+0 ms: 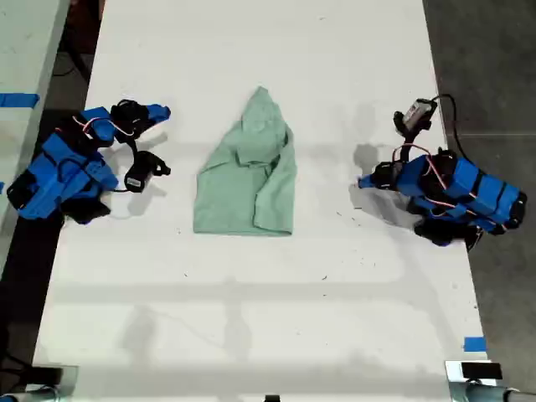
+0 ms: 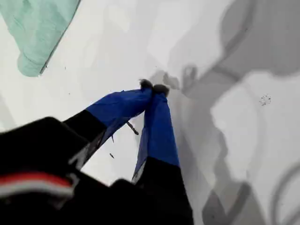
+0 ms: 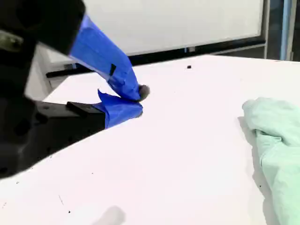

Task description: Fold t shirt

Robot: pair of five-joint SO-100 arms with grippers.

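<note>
T shirt (image 1: pixel 247 180), small, soft, pale mint-green and wrinkled, lies bunched in the middle of the big flat white table (image 1: pixel 251 318). Its pointed end faces the exterior view's top. It looks only partly folded, and nothing is touching it, so I think a fold is yet to be made.

Next, both blue arms need to reach in, open up and pinch the cloth at its edges. The cloth is floppy, so a weak pinch could let it slip.

My first end effector (image 2: pixel 153 87), blue with dark tips, is at the exterior view's right, near the shirt but apart from it. Its tips are pressed together and it holds nothing.

My second end effector (image 3: pixel 138 101) is at the exterior view's left, also apart from the shirt. It looks closed and empty too.
</note>
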